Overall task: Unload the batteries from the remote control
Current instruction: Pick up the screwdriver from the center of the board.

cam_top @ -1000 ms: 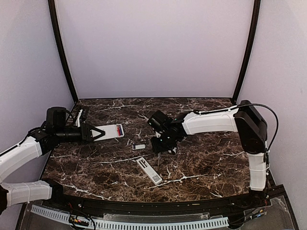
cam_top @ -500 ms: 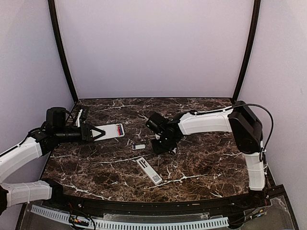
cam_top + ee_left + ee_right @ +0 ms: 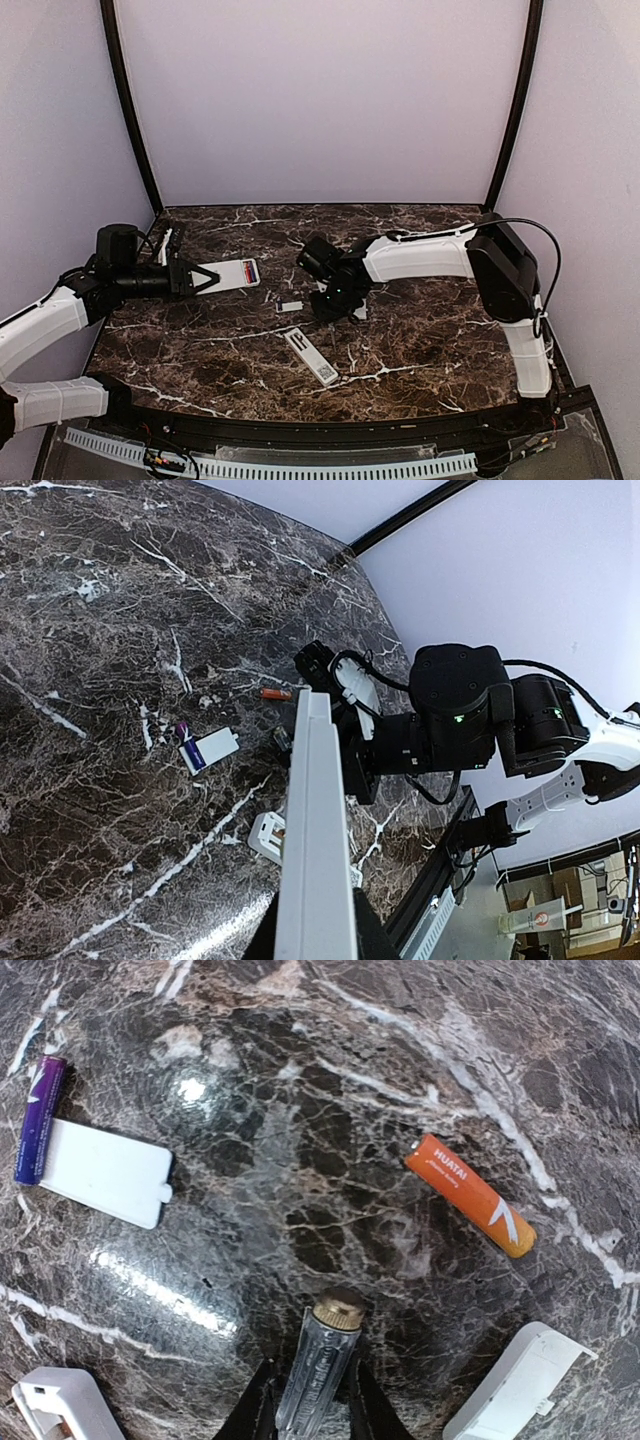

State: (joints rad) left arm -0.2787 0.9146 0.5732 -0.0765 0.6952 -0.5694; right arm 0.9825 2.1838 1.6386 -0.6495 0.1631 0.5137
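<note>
My left gripper (image 3: 196,278) is shut on a white remote control (image 3: 232,274), held off the table at the left; its open far end shows a red battery and a purple one. In the left wrist view the remote (image 3: 315,820) runs up the middle, edge-on, between the jaws of the left gripper (image 3: 315,932). My right gripper (image 3: 312,1388) is closing on a clear-handled tool (image 3: 320,1365) with a brass cap, low over the table centre (image 3: 335,306). Loose on the table lie an orange battery (image 3: 470,1196) and a purple battery (image 3: 38,1118) beside a white cover plate (image 3: 105,1172).
A second white remote (image 3: 311,356) lies face down nearer the front, compartment open (image 3: 55,1407). Another white cover piece (image 3: 515,1385) rests right of the right gripper. The dark marble table (image 3: 430,330) is walled by pale panels on three sides.
The right gripper has narrowed onto the clear tool, and the right arm has shifted slightly left. The left arm and its remote have not moved.
</note>
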